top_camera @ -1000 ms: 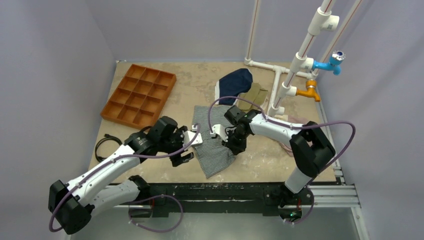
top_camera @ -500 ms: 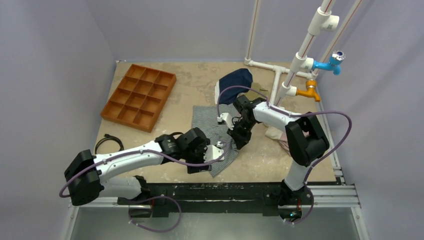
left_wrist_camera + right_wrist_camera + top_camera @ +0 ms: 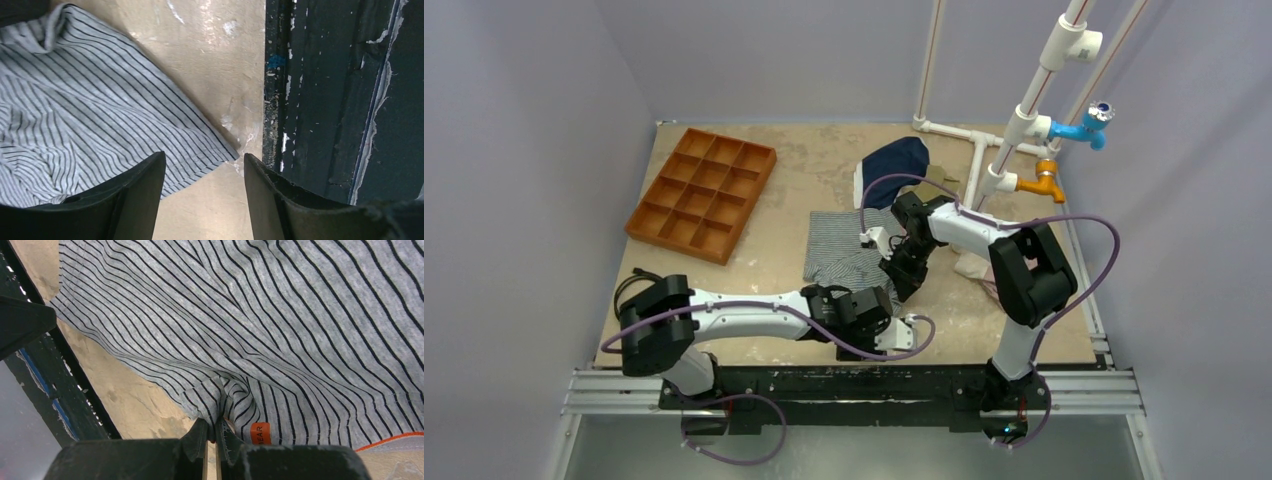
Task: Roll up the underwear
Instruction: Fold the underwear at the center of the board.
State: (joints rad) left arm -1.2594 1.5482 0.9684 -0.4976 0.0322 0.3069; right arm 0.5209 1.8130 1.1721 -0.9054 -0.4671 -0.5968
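Pinching a fold of the underwear point(image 3: 280, 330) is our right gripper point(image 3: 212, 432). Our left gripper point(image 3: 203, 162) hangs spread, apparently above its corner.

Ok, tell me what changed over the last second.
The left hand swung from the left side of the underwear across to its near corner by the table edge; its fingers stand apart, gripping nothing. The right hand drew slightly away from the bases, staying shut on a pinch of the striped cloth. The orange tray and navy garment did not move.
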